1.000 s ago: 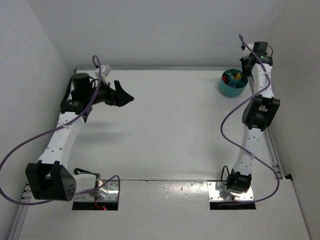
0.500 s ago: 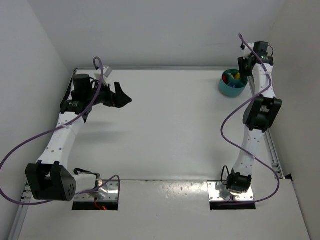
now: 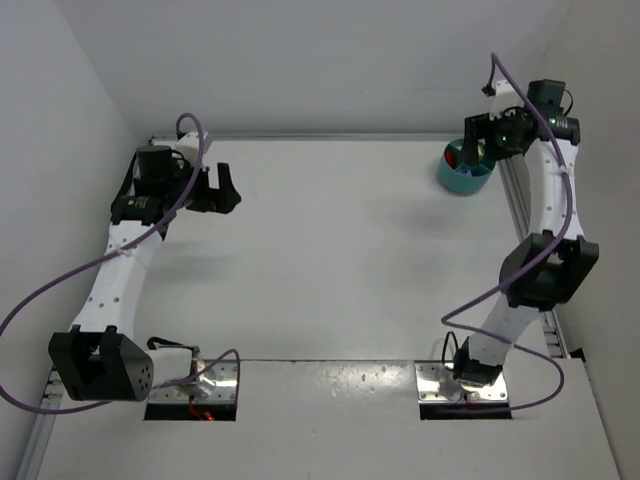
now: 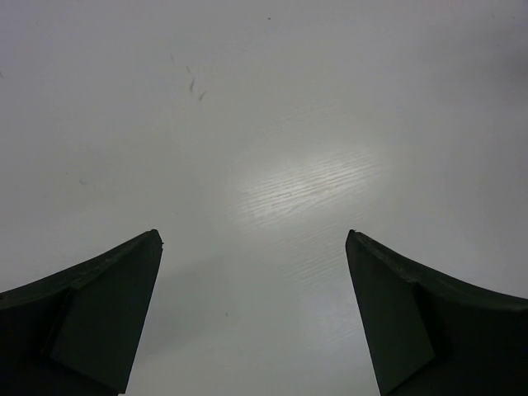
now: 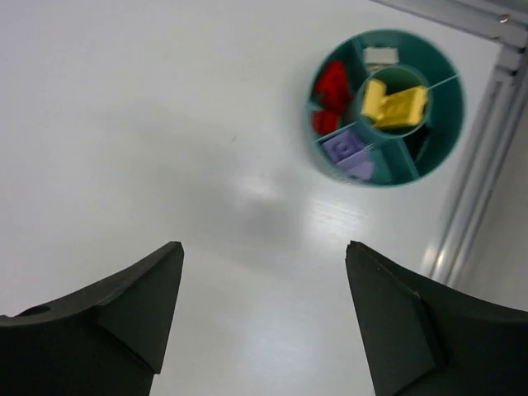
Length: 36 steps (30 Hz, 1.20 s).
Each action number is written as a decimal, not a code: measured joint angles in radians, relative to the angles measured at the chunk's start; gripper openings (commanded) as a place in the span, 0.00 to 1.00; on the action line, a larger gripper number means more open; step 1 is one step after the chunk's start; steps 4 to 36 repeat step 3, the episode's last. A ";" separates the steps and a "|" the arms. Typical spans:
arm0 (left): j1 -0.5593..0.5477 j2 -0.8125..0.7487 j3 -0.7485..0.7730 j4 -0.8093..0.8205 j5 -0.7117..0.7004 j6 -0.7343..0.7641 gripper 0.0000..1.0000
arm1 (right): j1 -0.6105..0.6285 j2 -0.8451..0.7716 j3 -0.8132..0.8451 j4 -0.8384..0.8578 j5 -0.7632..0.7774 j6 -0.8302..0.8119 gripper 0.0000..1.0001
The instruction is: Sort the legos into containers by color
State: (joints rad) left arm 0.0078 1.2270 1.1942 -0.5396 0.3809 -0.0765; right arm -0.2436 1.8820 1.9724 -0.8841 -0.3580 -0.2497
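The teal dish (image 3: 460,183) stands at the table's far right corner. In the right wrist view the dish (image 5: 445,124) shows its compartments: red legos (image 5: 332,89) on the left, yellow legos (image 5: 394,106) in the middle cup, pale purple legos (image 5: 351,153) at the near side, a cream-white lego (image 5: 380,56) at the far side. My right gripper (image 5: 264,245) hangs open and empty above bare table, short of the dish; from above, the right gripper (image 3: 478,142) is over the dish's edge. My left gripper (image 4: 253,233) is open and empty over bare table at the far left (image 3: 212,190).
A metal rail (image 5: 478,190) runs along the table's right edge just beside the dish. White walls close in the table at the back and on both sides. Purple cables (image 3: 470,270) loop off both arms.
The right gripper has opened wide and its wrist has lifted. The left gripper has drawn back a little to the left.
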 measured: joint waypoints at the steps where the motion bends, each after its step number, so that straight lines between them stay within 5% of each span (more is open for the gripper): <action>1: 0.001 0.001 0.000 -0.006 -0.011 0.005 1.00 | 0.000 -0.046 -0.061 0.001 -0.018 0.002 0.82; 3: 0.009 0.004 0.000 -0.009 -0.027 0.012 1.00 | 0.002 -0.134 -0.188 0.024 -0.047 0.005 0.84; 36: 0.009 0.004 0.000 -0.009 -0.027 0.012 1.00 | 0.002 -0.134 -0.188 0.024 -0.047 0.005 0.84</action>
